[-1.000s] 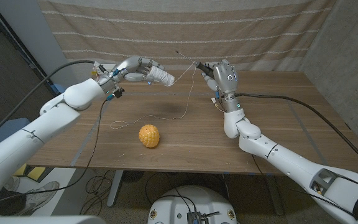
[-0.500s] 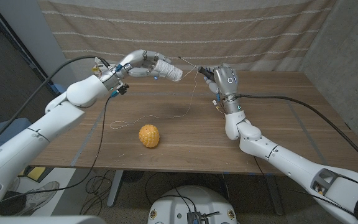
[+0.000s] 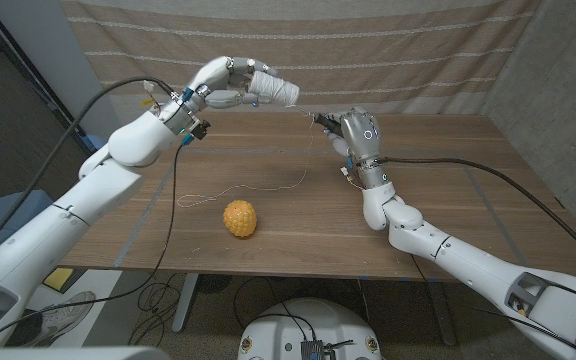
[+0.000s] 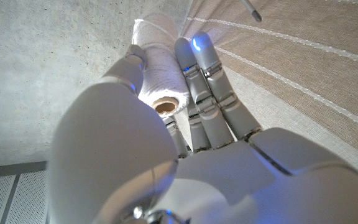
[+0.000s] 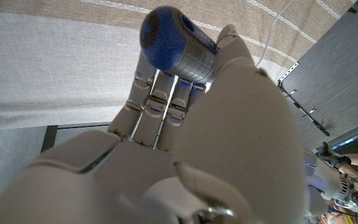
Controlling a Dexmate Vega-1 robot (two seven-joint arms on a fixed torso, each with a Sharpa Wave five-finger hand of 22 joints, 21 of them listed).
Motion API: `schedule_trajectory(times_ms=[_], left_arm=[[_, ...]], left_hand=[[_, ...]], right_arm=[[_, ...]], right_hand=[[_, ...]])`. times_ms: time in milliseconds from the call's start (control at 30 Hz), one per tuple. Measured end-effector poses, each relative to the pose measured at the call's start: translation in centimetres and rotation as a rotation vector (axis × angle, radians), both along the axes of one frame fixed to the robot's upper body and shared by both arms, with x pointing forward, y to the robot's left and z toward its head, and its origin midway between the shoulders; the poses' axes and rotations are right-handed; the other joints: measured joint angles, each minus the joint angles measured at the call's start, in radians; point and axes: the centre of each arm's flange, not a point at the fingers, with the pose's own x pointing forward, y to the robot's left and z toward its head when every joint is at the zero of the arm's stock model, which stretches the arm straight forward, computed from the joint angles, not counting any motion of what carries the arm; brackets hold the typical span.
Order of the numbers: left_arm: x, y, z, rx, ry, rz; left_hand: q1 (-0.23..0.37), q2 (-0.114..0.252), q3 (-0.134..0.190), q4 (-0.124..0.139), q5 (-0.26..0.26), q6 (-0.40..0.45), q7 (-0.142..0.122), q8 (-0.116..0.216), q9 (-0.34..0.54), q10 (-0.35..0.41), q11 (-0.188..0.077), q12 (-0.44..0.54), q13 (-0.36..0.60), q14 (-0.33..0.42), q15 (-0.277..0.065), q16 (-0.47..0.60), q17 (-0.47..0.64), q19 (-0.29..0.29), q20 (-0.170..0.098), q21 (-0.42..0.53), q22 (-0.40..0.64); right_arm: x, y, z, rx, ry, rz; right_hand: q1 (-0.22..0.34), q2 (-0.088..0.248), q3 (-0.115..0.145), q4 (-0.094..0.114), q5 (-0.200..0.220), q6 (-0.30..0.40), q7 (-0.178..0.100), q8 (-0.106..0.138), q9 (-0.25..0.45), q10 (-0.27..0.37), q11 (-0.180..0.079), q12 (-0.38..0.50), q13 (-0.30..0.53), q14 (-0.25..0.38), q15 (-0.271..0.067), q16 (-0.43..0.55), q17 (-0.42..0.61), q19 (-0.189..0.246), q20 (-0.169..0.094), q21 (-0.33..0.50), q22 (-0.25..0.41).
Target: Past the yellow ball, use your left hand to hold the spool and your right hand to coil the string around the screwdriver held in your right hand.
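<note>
Beyond the yellow ball [image 3: 239, 218], over the far part of the desk [image 3: 448, 190], both hands work in the air. At about 12 o'clock from the ball, the left hand [image 3: 218, 85] is wrapped around the white spool [image 3: 275, 92], its fingers closed on the wound body; the left wrist view shows the spool's hollow core end [image 4: 164, 106] between thumb and fingers. At about 1 o'clock from the ball, the right hand [image 3: 353, 130] grips the screwdriver [image 3: 320, 121], the blue handle end [image 5: 169, 42] jutting out past the curled fingers in the right wrist view.

What the coiling turns on: the spool lies at roughly 10 o'clock from the right hand, a little higher, with its long axis pointing toward the screwdriver tip. The shaft in turn points back toward the spool, so the two are near and roughly end to end. The right hand is the nearer one to the shaft.

A thin white string [image 3: 268, 188] hangs from the screwdriver's shaft by the handle and trails down onto the desk, curving left to end at about 10 o'clock from the ball. Whether any turns already sit on the shaft is too fine to tell.
</note>
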Motion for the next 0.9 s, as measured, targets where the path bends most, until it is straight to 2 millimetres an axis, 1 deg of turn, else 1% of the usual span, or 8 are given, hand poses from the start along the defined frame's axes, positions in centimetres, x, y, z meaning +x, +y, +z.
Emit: schedule_trajectory(times_ms=[267,333,367,467,533,667,833,900], left_arm=[[-0.5,0.0,1.0,-0.049,-0.036,0.007],[-0.6,-0.1,1.1,-0.054,-0.041,0.003],[-0.5,0.0,1.2,-0.064,-0.040,0.013],[-0.6,0.0,1.5,-0.080,-0.046,0.016],[-0.4,0.2,1.6,-0.095,-0.044,0.029],[0.0,0.6,1.8,-0.122,-0.037,0.055],[0.5,1.3,1.9,-0.150,-0.026,0.092],[0.9,1.7,1.9,-0.161,-0.018,0.110]], left_hand=[[0.000,0.000,0.000,0.000,-0.002,0.000,0.000,0.000,0.000,0.000,0.000,-0.002,0.000,0.000,0.000,0.000,-0.002,0.000,0.000,0.004,0.000],[0.000,0.000,0.000,0.000,0.000,0.000,0.000,0.000,-0.002,0.000,0.000,-0.002,0.001,0.000,0.000,0.000,-0.001,0.000,0.000,0.004,0.000],[0.000,0.000,0.000,0.000,0.001,0.000,0.000,0.000,-0.003,0.000,0.000,-0.004,0.002,0.000,0.000,0.000,-0.001,0.000,0.000,0.004,0.000],[0.000,0.000,0.000,0.000,0.002,0.000,0.000,0.000,0.000,0.000,0.000,-0.004,0.003,0.000,0.000,0.000,0.000,0.000,0.000,0.004,0.000],[0.000,0.000,0.000,0.000,0.002,0.000,0.000,0.000,0.000,0.000,0.000,-0.004,0.003,0.000,0.000,0.000,0.000,0.000,0.000,0.004,0.000],[0.005,-0.005,0.000,0.000,0.002,0.000,0.000,-0.003,0.000,0.002,0.002,-0.006,0.004,0.000,0.000,0.000,0.000,0.000,0.000,0.008,0.000],[0.005,-0.005,0.000,0.000,0.002,0.000,0.000,-0.003,0.000,0.007,0.003,-0.009,0.004,0.000,0.000,0.001,0.001,0.000,0.000,0.008,0.000],[0.005,-0.005,0.000,0.000,0.002,0.000,0.000,-0.003,0.000,0.007,0.003,-0.009,0.003,0.000,0.000,0.001,0.001,0.000,0.000,0.008,0.000]], right_arm=[[-1.6,0.9,-0.9,-0.041,-0.073,0.078],[-2.2,1.7,-1.2,-0.095,-0.097,0.110],[-2.3,1.3,-1.0,-0.057,-0.102,0.107],[-3.1,2.3,-1.5,-0.119,-0.133,0.156],[-3.4,2.1,-1.3,-0.101,-0.146,0.164],[-4.2,2.5,-1.3,-0.117,-0.173,0.205],[-4.6,2.6,-1.2,-0.121,-0.188,0.228],[-4.6,2.2,-1.0,-0.091,-0.189,0.219]], right_hand=[[0.000,0.000,-0.001,-0.001,-0.001,0.005,-0.002,0.004,0.000,0.005,0.002,0.000,0.000,0.002,0.001,0.000,0.000,0.000,0.000,0.007,0.000],[0.000,0.000,-0.002,-0.002,-0.002,0.005,-0.002,0.004,0.000,0.005,0.002,0.000,0.000,0.005,-0.002,-0.001,0.000,0.000,0.000,0.007,0.000],[0.000,0.000,-0.003,-0.003,-0.002,0.005,-0.001,0.004,0.000,0.005,0.002,0.000,0.000,0.005,-0.002,-0.002,0.000,0.000,0.000,0.007,0.000],[0.000,0.000,-0.003,-0.003,0.004,0.005,-0.001,0.004,0.000,0.005,0.002,0.000,0.000,0.005,-0.002,-0.002,0.000,0.000,0.000,0.007,0.000],[0.000,0.000,-0.003,-0.003,0.004,0.005,-0.001,0.004,0.000,0.005,0.002,0.000,0.000,0.005,-0.002,-0.003,0.001,0.000,0.000,0.007,0.000],[0.000,0.000,-0.003,-0.003,0.004,0.005,-0.001,0.004,0.000,0.005,0.002,0.000,0.000,0.005,-0.002,-0.004,0.001,-0.003,0.004,0.007,0.000],[0.000,0.000,-0.003,-0.003,0.004,0.005,-0.001,0.003,0.000,0.005,0.002,-0.006,0.000,0.005,-0.002,-0.004,0.001,-0.005,0.005,0.007,0.000],[0.000,0.000,-0.003,-0.003,0.004,0.005,-0.001,0.003,0.000,0.005,0.002,-0.006,0.000,0.005,-0.002,-0.004,0.001,-0.005,0.005,0.007,0.000]])
